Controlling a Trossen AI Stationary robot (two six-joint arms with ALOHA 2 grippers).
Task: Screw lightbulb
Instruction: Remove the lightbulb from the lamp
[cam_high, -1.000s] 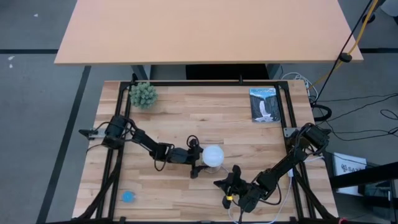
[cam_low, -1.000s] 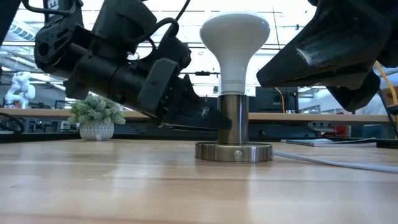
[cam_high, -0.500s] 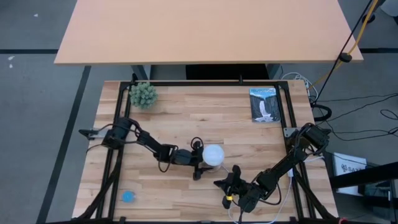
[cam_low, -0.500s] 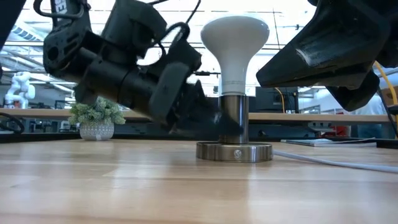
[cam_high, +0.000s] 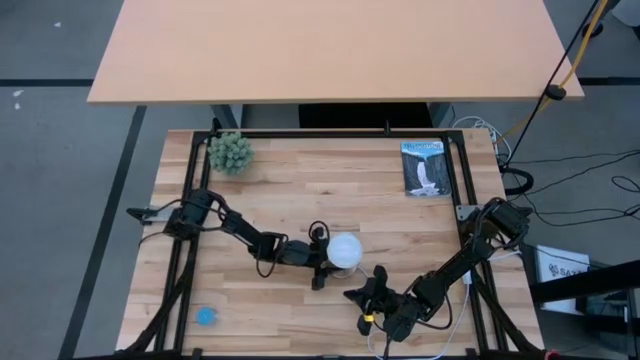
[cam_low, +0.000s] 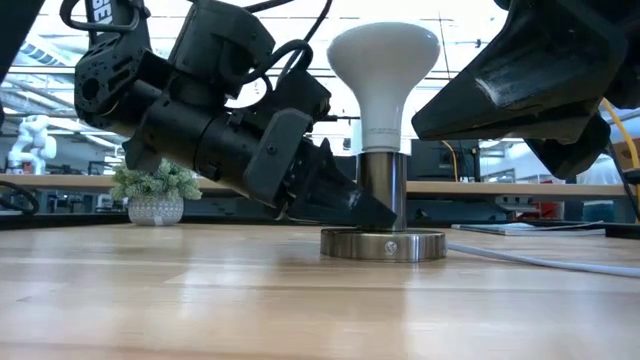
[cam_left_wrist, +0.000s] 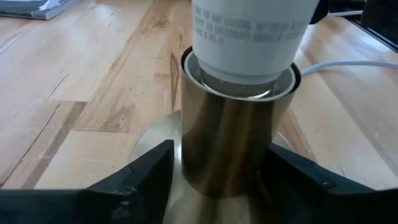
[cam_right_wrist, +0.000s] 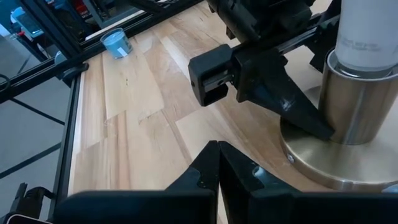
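The white lightbulb (cam_high: 344, 250) stands upright, its base down in a metal socket cylinder (cam_low: 383, 185) on a round metal foot (cam_low: 383, 243) at the table's middle. My left gripper (cam_high: 326, 256) reaches in low from the table's left, its two fingers on either side of the cylinder (cam_left_wrist: 230, 149). My right gripper (cam_high: 352, 295) is shut and empty, just near-side of the socket, its fingers (cam_right_wrist: 217, 155) pointing toward it. My left gripper is closing on the socket's metal cylinder (cam_left_wrist: 186, 155) with its two fingers, low down, just above the round foot. The fingers (cam_left_wrist: 149, 174) come nearly level from the table's left, tipped slightly down. The socket stands upright on the table with the bulb (cam_left_wrist: 249, 31) in it.
A white cord (cam_low: 540, 260) runs from the socket toward the table's right. A small potted plant (cam_high: 230, 152) stands at the far left, a booklet (cam_high: 425, 168) lies at the far right, and a blue cap (cam_high: 205, 316) lies at the near left.
My left gripper has moved toward the table's right, in on the socket, and tipped lower, so its fingers now reach round the cylinder's lower part.
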